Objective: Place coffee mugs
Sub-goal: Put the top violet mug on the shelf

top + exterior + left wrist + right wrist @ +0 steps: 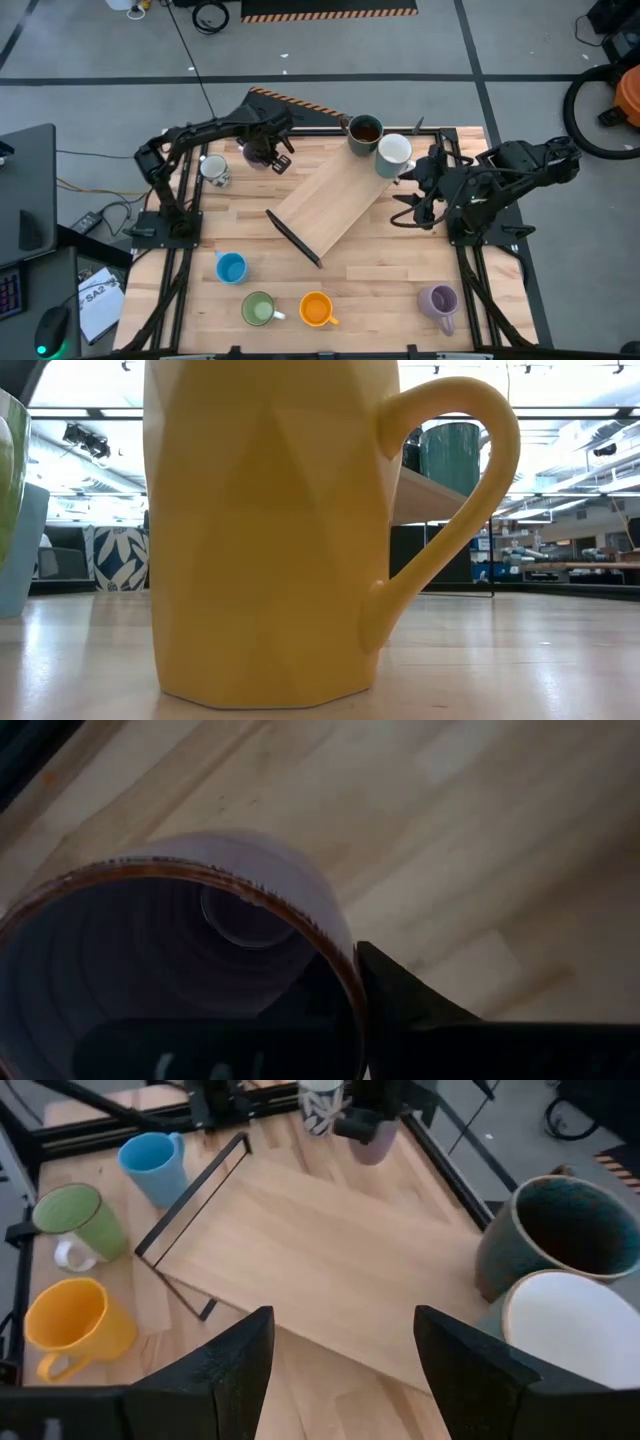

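Grey floor (400, 50) with seams, hazard-striped strip (330, 13), desk (25, 200) at left, bright ceiling lights (560, 400).

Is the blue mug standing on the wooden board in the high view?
No, the blue mug stands on the table, apart from the wooden board, near the green mug.

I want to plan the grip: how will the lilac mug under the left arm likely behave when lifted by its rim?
The lilac mug looks rigid and glazed, so probably slippery. The left pincer pinches one wall at the rim, off-centre, so the mug may swing or tilt. It is likely breakable if dropped on the wooden table.
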Available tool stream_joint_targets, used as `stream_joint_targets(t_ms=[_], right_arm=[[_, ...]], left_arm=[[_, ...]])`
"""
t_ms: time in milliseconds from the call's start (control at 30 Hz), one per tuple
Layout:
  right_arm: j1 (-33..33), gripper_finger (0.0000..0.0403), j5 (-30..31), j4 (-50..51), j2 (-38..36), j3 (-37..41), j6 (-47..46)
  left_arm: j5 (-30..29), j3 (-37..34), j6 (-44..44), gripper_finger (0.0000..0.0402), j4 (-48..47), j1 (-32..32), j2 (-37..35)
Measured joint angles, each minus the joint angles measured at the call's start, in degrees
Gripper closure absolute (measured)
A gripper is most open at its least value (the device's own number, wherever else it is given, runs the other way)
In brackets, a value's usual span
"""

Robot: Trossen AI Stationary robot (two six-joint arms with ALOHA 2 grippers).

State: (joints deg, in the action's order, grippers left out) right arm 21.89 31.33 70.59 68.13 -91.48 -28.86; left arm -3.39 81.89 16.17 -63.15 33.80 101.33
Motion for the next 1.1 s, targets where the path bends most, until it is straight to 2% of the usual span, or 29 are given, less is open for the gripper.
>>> stream_joint_targets(t_ms=[200, 333, 700, 967, 1100], right_arm=[[0.0, 0.0156, 5.4, 0.0, -0.2, 0.0, -3.0], [0.0, 0.0156, 5.3, -0.7, -0.2, 0.0, -6.4], [1.3, 0.0156, -1.2, -12.6, -0.1, 0.0, -12.2], [3.8, 0.0156, 2.5, -16.5, -0.8, 0.0, -7.6], [4.0, 0.0156, 2.9, -16.5, -0.9, 0.0, -5.2]], left_arm=[[1.2, 0.0, 0.5, 0.0380, 0.1, -5.5, -7.2], [0.6, 2.5, 2.9, 0.0380, -0.3, -9.9, -9.5], [-1.7, 20.9, 3.8, 0.0380, -3.2, -19.9, -7.1], [-3.6, 29.2, 5.1, 0.0380, -10.7, -24.1, -3.2], [-4.5, 31.3, 7.5, 0.0380, -10.4, -26.3, -2.0]])
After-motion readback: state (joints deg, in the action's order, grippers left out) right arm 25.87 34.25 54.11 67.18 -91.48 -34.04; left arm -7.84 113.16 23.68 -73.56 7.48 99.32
